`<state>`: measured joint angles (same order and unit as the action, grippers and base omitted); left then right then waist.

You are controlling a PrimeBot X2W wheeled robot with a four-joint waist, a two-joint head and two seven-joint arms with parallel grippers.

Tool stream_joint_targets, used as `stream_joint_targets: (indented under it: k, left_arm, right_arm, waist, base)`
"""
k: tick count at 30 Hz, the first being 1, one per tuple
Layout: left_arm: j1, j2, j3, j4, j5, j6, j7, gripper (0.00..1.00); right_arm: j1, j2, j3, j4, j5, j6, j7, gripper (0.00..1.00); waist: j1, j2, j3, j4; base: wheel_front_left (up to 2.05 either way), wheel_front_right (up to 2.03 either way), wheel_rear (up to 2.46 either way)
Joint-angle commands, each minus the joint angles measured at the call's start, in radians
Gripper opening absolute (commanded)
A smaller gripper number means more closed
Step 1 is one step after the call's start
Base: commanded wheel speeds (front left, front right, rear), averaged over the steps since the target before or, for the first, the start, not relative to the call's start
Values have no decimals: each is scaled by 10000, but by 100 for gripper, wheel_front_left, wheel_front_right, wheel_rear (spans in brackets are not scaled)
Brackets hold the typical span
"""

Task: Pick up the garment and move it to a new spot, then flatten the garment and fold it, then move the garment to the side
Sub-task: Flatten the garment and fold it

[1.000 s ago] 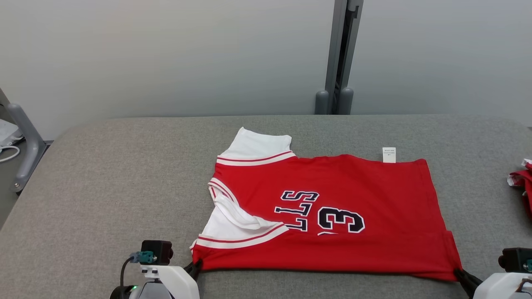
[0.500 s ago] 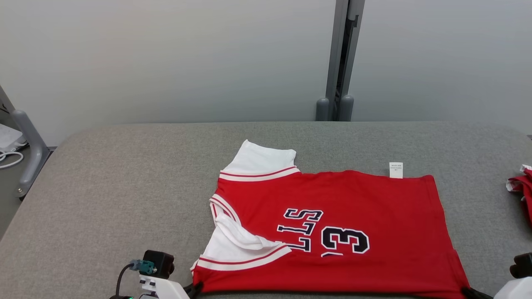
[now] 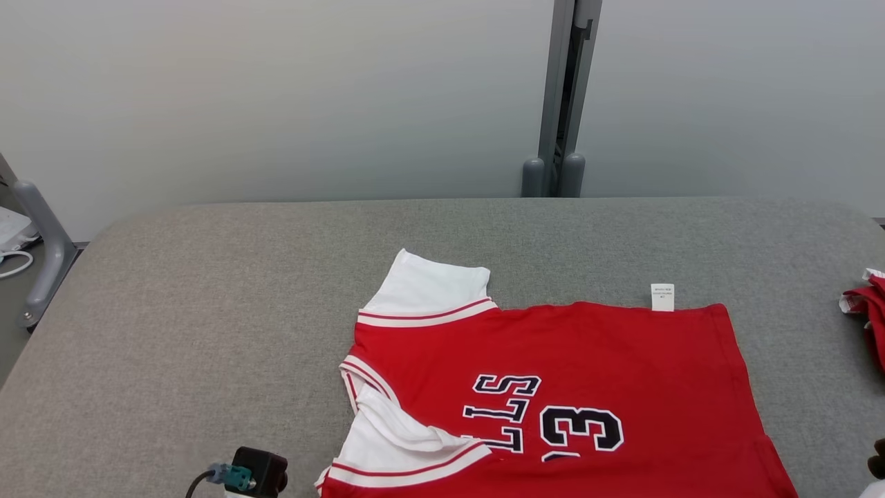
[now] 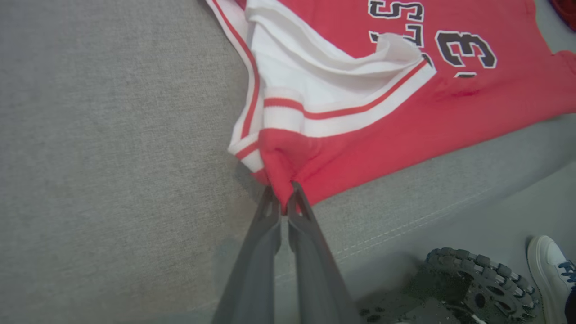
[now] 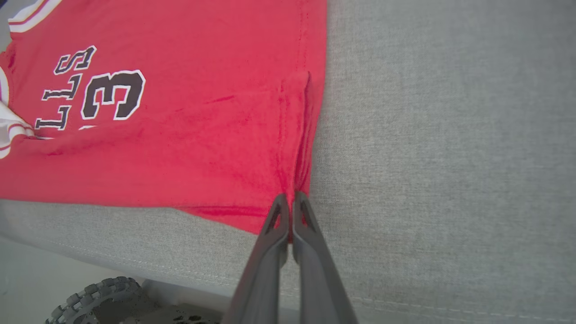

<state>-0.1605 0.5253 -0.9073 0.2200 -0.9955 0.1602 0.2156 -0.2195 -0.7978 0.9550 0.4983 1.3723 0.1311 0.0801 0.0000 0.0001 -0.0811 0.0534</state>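
While pinched at both corners, spread flat.
Red fabric jersey [image 3: 588, 360], white striped sleeves, black numerals; left gripper [image 4: 282, 200], right gripper [image 5: 291, 202] clamped on its edge.

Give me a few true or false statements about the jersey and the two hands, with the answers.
1. The left hand is shut on a corner of the jersey. True.
2. The right hand is open. False: it is shut on the jersey's hem.
3. A white tag sticks out at the jersey's far edge. True.
4. The jersey is blue. False: it is red with white sleeves.
5. The jersey lies on a grey table. True.
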Motion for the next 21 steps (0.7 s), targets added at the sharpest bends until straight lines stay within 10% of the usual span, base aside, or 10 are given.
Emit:
stream_joint_targets:
  k: [1, 2, 3, 4, 21]
  left_arm:
    - [171, 145, 31, -281, -45, 178, 42, 0]
    - [222, 178, 32, -459, -54, 259, 74, 0]
    - [276, 196, 69, -594, -67, 367, 37, 18]
    - [320, 210, 111, -677, -73, 505, 29, 97]
    - [-76, -44, 1416, -962, 320, 1732, -1917, 100]
  right_arm:
    - [113, -143, 20, -51, 81, -5, -33, 0]
    - [128, -161, 13, -76, 112, -5, -73, 0]
    - [115, -168, -34, -65, 125, -5, -183, 31]
    - [106, -127, -99, -73, 234, -5, -261, 100]
    - [-934, 100, -216, 612, -1176, -5, -2570, 100]
  waist:
    - [0, -1, 18, -4]
    - [0, -1, 28, -3]
    - [0, -1, 43, -6]
    - [0, -1, 54, -6]
    - [0, -1, 338, -117]
  base:
    - [0, 0, 0]
    - [0, 0, 0]
    - [0, 0, 0]
    - [0, 0, 0]
    - [0, 0, 0]
